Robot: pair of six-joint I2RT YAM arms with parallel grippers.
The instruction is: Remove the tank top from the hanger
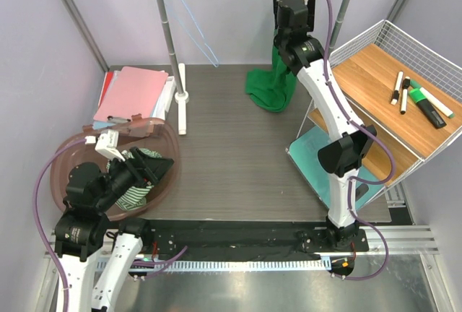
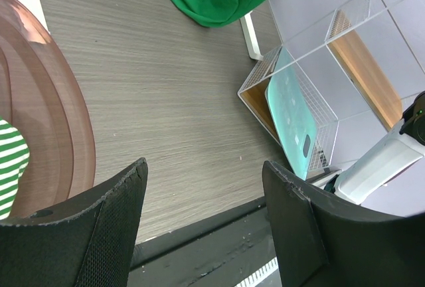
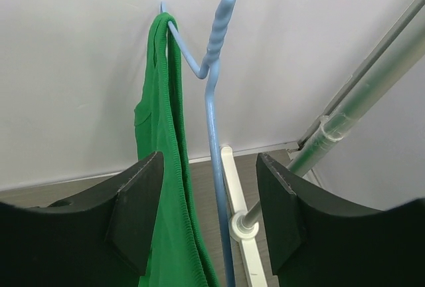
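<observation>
One tank top (image 1: 268, 88) hangs at 1 o'clock seen from above, its hem pooled on the desk (image 1: 231, 153), with the right jaws raised beside it. The left jaws hover over a basin (image 1: 72, 149) at 8 o'clock. Left wrist: left jaws wide, empty. Right wrist: right jaws stand apart astride the strap and hanger (image 3: 208, 101), the strap draped over the hanger's tip.

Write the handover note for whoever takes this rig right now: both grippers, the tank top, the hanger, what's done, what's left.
Left gripper: open, empty, beside the pink basin.
Right gripper: open, raised, jaws either side of the tank top strap and the hanger wire, nothing gripped.
Tank top: green, one strap hooked over the blue hanger's tip, lower part bunched on the table.
Done: one strap off the hanger.
Left: probably grip the strap, lift it off the tip, pull the top free.
</observation>
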